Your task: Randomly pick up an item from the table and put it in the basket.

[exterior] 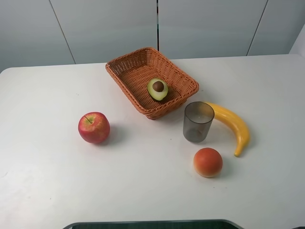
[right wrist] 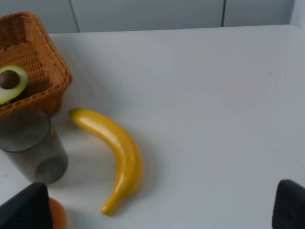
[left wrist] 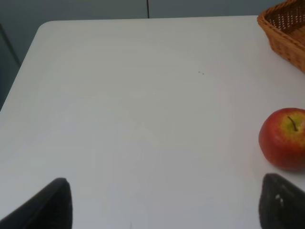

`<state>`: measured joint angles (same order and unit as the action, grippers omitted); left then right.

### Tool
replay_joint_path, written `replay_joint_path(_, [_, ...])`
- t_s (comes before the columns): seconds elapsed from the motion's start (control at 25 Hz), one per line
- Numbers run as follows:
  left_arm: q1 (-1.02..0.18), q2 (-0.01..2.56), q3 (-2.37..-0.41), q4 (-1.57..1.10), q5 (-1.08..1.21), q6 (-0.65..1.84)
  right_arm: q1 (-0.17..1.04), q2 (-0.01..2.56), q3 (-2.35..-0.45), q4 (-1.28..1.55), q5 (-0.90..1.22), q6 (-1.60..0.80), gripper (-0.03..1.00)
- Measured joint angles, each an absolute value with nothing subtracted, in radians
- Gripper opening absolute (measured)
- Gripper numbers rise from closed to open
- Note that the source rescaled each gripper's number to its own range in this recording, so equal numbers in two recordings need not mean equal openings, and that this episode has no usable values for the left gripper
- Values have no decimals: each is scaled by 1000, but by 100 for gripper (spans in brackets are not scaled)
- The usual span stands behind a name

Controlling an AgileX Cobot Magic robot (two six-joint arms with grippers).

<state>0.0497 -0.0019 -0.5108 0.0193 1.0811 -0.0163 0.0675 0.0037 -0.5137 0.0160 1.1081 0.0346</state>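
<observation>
The halved avocado [exterior: 157,89] lies cut face up inside the wicker basket [exterior: 128,78] at the back middle of the white table [exterior: 47,181]. It also shows in the right wrist view [right wrist: 11,84], inside the basket [right wrist: 45,62]. Neither arm shows in the exterior high view. My left gripper [left wrist: 164,205] is open and empty over bare table, with its fingertips [left wrist: 52,205] wide apart near the red apple [left wrist: 284,138]. My right gripper [right wrist: 162,210] is open and empty, with its fingertips [right wrist: 290,205] wide apart near the banana [right wrist: 116,155].
A red apple [exterior: 94,127] sits left of the basket. A grey translucent cup [exterior: 198,121] stands just in front of the basket's right corner, a yellow banana [exterior: 232,125] curves to its right, and an orange-red round fruit [exterior: 208,162] lies in front of the cup.
</observation>
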Motion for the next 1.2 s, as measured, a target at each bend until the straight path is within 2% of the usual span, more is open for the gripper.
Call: replay_joint_path(1.2, [50,-2,-511,19,1081,-16,68,-1,-514,12,1102,17,100])
